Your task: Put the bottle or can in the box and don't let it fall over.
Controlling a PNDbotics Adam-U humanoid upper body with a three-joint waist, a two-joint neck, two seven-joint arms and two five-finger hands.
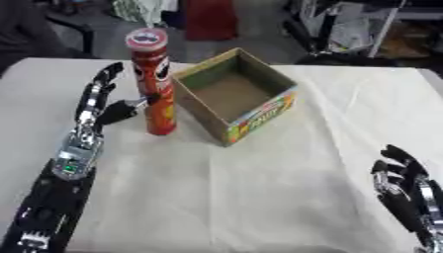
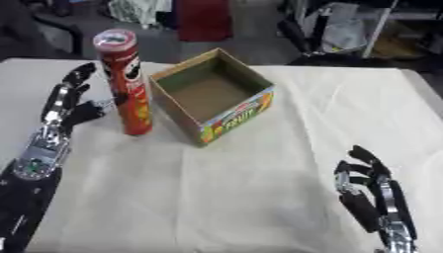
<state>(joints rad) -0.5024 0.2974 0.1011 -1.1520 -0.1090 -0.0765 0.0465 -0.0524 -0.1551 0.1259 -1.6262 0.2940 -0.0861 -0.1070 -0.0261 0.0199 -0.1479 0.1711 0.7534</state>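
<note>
Through the left eye view I am looking at the red can [image 1: 154,84] standing upright on the bench [image 1: 259,188], its long axis vertical, just beside the open cardboard box [image 1: 235,94] on the box's left side. My left robot hand [image 1: 97,101] is reaching in from the left with its fingers stretched straight and spread, holding nothing; the thumb is pointing at the can's lower half and looks very near it, though I cannot tell whether it is touching. So the can is lying directly to the right of that hand, with the box just beyond it in the same direction.

In the right eye view I am reading the same line-up. The right robot hand [image 2: 372,192] is sitting idle near the lower right corner, fingers relaxed and up, empty, well apart from both can and box. I am judging the left hand the nearer one by far. Because the can is tall and narrow, I expect it to tip easily, so I would be closing around its body before lifting it over the box wall.
</note>
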